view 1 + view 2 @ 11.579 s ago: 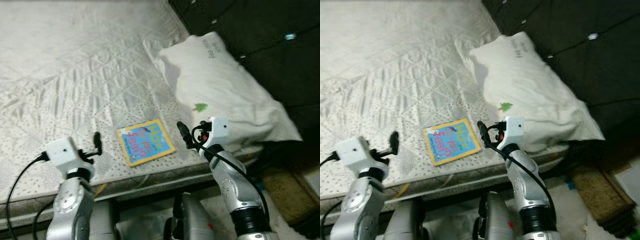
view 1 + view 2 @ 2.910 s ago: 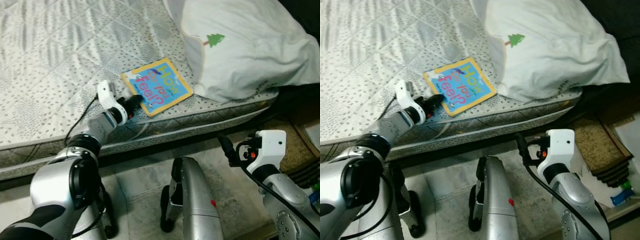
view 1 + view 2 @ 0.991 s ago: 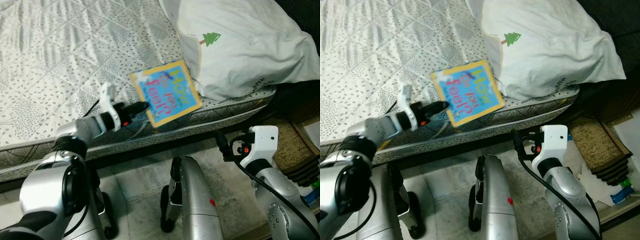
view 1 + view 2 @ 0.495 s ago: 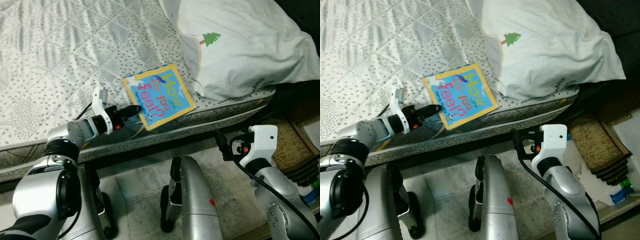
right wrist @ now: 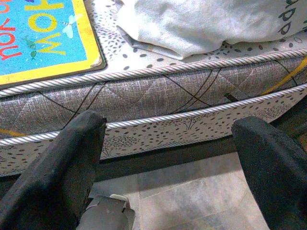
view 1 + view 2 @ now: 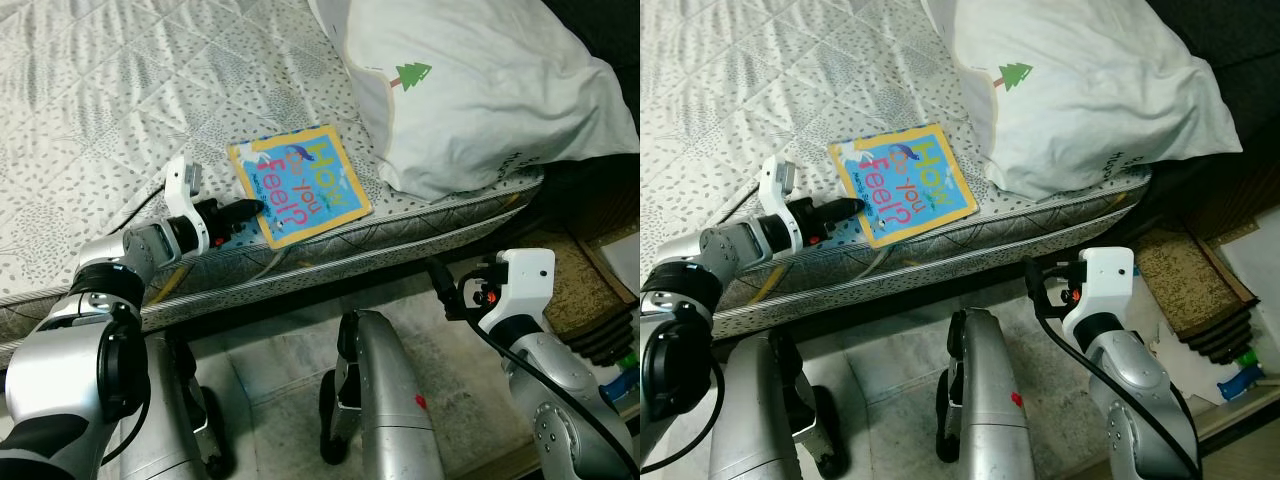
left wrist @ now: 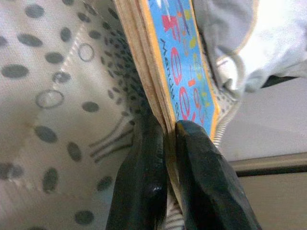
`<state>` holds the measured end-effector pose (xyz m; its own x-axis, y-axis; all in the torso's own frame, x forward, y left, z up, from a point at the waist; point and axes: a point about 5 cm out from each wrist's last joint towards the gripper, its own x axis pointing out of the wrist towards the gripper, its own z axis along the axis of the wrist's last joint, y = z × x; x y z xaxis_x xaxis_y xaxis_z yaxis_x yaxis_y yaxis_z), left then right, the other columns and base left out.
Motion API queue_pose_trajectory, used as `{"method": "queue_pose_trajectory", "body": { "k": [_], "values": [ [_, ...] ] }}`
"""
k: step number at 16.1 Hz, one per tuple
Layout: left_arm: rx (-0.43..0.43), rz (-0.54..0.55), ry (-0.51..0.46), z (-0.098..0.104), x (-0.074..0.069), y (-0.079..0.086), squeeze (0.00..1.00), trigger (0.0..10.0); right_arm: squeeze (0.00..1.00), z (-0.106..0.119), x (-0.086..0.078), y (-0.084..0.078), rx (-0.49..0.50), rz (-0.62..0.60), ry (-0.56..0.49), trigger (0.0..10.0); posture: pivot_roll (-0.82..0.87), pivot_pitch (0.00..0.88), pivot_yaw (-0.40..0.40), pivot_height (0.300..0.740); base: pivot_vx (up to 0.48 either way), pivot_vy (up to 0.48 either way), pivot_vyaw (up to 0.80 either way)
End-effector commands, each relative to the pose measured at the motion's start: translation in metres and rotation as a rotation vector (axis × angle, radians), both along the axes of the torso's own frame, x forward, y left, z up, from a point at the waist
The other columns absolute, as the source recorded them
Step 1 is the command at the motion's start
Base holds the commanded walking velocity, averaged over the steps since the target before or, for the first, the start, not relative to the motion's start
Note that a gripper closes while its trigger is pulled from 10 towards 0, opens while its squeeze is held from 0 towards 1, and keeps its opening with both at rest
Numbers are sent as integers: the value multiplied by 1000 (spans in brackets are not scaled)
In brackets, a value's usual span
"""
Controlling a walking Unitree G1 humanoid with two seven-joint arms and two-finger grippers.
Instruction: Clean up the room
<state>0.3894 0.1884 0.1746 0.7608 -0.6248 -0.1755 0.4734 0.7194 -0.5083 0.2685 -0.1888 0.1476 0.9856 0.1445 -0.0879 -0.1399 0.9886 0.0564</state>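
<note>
A bare quilted mattress with a speckled pattern carries two things. A blue, yellow-bordered book lies at its near edge. A white pillow lies beside the book, reaching the near right corner.

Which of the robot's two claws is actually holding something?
The left gripper, reaching over the mattress, is pinching the picture book by its edge. The right gripper hangs open above the floor.

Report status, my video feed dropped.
Left claw shut on book edge, at mattress edge. Right claw open, low beside bed. Pillow right of book, apart.
</note>
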Motion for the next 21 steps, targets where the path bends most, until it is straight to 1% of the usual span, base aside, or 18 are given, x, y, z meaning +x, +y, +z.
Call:
{"method": "queue_pose_trajectory", "body": {
  "k": [1, 2, 6, 8, 9, 10, 12, 13, 16, 17, 19, 21],
  "values": [
    [104, 59, 36, -11, -1, 7, 882, 10000, 0, -6, -2, -5, -9, -16, 26, 10000, -258, 313, -159, 533, 0, 0, 0],
    [118, 66, 30, -10, 0, 7, 1000, 10000, 0, -6, -2, -5, -9, -16, 25, 10000, -258, 313, -158, 533, 0, 0, 0],
    [189, 104, 21, -10, 1, 12, 1000, 10000, 0, -5, 2, -3, -4, -14, 18, 10000, -252, 304, -153, 533, 0, 0, 0],
    [245, 170, -2, -8, 4, 18, 1000, 10000, 0, -6, 3, -2, 1, -13, 13, 10000, -242, 291, -148, 533, 0, 0, 0],
    [297, 258, -41, -3, 7, 27, 1000, 10000, 0, -5, 7, 1, 10, -11, 2, 10000, -231, 273, -140, 533, 0, 0, 0],
    [321, 310, -65, 1, 8, 33, 1000, 10000, 0, -5, 11, 4, 17, -9, -7, 10000, -222, 263, -136, 533, 0, 0, 0],
    [329, 341, -81, 4, 8, 37, 1000, 10000, 0, -5, 14, 6, 22, -8, -12, 10000, -212, 252, -132, 533, 0, 0, 0],
    [345, 366, -95, 8, 9, 42, 1000, 10000, 0, -5, 16, 8, 30, -6, -18, 10000, -200, 239, -127, 533, 0, 0, 0],
    [378, 408, -118, 12, 9, 49, 1000, 10000, 0, -6, 23, 14, 46, 2, -33, 10000, -173, 213, -116, 533, 0, 0, 0],
    [372, 411, -129, 13, 9, 50, 1000, 10000, 0, -7, 25, 16, 53, 3, -39, 10000, -165, 204, -112, 533, 0, 0, 0],
    [365, 449, -170, 13, 7, 55, 1000, 10000, 0, -6, 34, 23, 79, 7, -62, 10000, -123, 176, -99, 533, 0, 0, 0],
    [389, 500, -229, 12, 4, 64, 1000, 10000, 0, -6, 41, 32, 104, 19, -76, 10000, -89, 159, -93, 533, 0, 0, 0]
  ]
}}
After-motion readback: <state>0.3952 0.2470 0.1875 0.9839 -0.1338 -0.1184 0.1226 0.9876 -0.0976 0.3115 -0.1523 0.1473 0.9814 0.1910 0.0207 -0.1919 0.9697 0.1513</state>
